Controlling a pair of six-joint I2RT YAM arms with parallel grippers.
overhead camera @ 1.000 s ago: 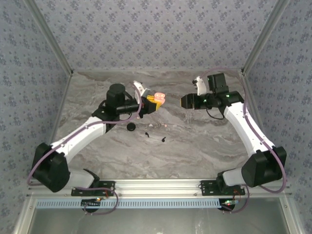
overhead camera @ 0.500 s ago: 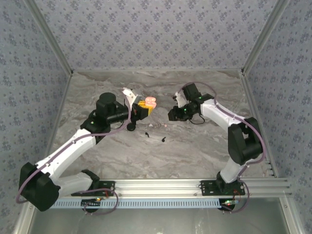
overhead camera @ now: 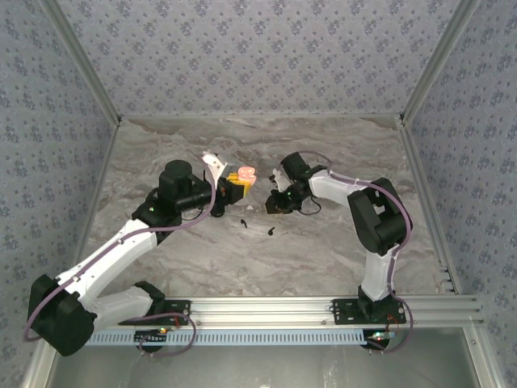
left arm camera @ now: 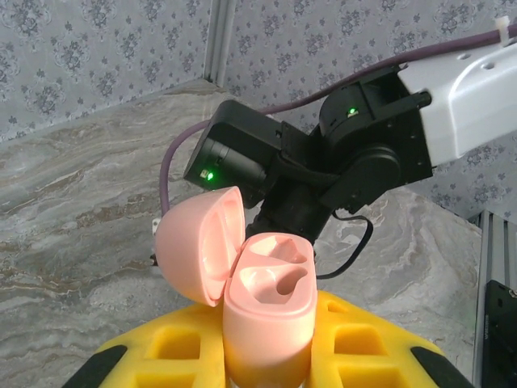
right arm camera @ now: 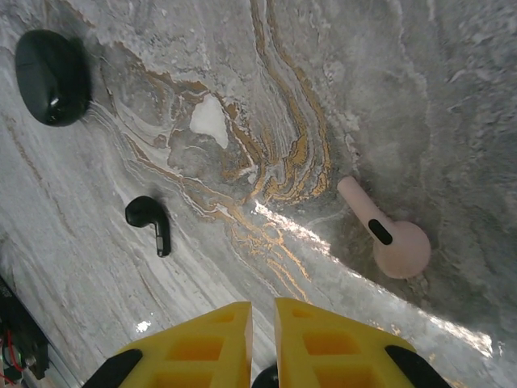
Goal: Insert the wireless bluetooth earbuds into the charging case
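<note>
1. Right end effector (right arm camera: 262, 311) is hovering low over the worktop (right arm camera: 339, 81), its yellow fingers drawn nearly together and gripping nothing.
2. A pink earbud (right arm camera: 386, 238) is lying just ahead and to the right of it, untouched, while a black earbud (right arm camera: 149, 220) is lying off to its left.
3. Left end effector (left arm camera: 271, 331) is clamping the pink charging case (left arm camera: 266, 307) upright, with its lid hanging open and its sockets looking empty.
4. To my eye, the right fingers are needing to spread, shift right and straddle the pink earbud's stem before closing gently.

top looks down from behind; left wrist faces right arm (left arm camera: 452, 89); right wrist closely faces table (right arm camera: 323, 97).
</note>
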